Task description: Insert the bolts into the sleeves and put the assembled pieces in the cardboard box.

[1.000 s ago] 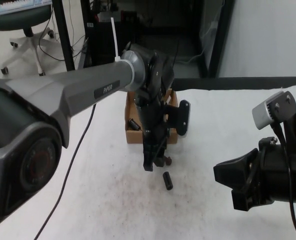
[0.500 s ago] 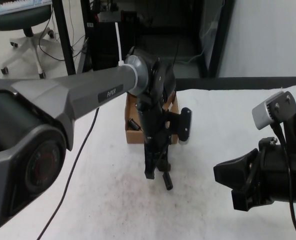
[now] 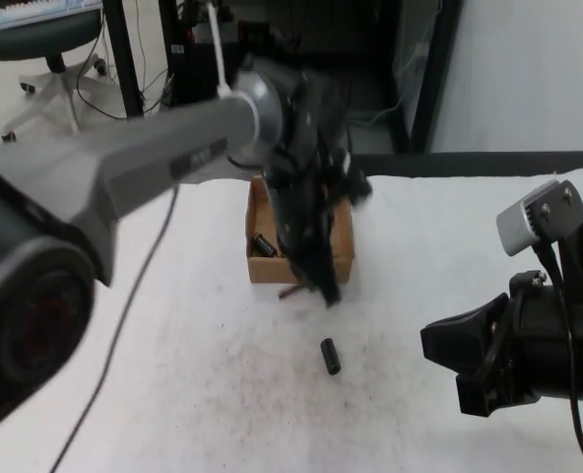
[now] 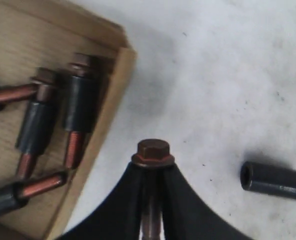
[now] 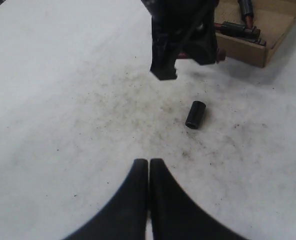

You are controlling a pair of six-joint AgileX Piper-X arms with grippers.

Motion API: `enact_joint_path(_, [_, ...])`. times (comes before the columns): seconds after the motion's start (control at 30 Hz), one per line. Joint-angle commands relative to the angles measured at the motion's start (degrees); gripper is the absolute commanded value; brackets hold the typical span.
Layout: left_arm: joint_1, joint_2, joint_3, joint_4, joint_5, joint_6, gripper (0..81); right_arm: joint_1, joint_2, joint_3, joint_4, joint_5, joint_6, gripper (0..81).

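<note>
From the high view we see the left arm [image 3: 154,168] reaching over the table [image 3: 173,414], its jaws hanging at the near wall of the box [image 3: 343,258]. They are too blurred here for us to judge their grip. One assembled piece [image 3: 263,244] shows in the box, to the left of those jaws. A loose sleeve [image 3: 330,356] lies on the table a little past the left jaws' tips, on the side away from the box and between the two pairs of jaws. Its long axis runs roughly toward the box. The right arm [image 3: 528,345] sits well to the side of the sleeve.

In the left wrist view we see the left jaws clamped on a bolt [image 4: 153,155]. Its shank runs along the jaws and its hex head points out past the tips, above the table just beside the box wall. To one side of the jaws the box holds four assembled pieces, lying flat with copper ends sticking out of the dark sleeves. On the other side the loose sleeve lies on its side, one open end facing back toward the jaws.

In the right wrist view the right jaws are pressed together and hold nothing. The sleeve lies ahead of them, the left jaws beyond it, and the box farther off.
</note>
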Motion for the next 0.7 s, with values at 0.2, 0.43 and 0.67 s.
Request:
enact_joint_path(0.2, [6.76, -12.32, 10.68, -0.35, -4.11, -22.50, 0.3, -0.20, -0.60, -0.97, 3.07, 0.06, 1.31, 0.8])
enact_joint_path(0.43, [8.34, -34.83, 44.47, -18.49, 1.74, -24.82, 0.3, -0.20, 6.09, -6.92, 7.24, 1.22, -1.76, 0.8])
enact_joint_path(0.67, [8.34, -65.75, 70.63, -45.17, 4.97, -35.47, 0.3, -0.20, 22.57, -18.51, 13.17, 2.56, -6.70, 3.6])
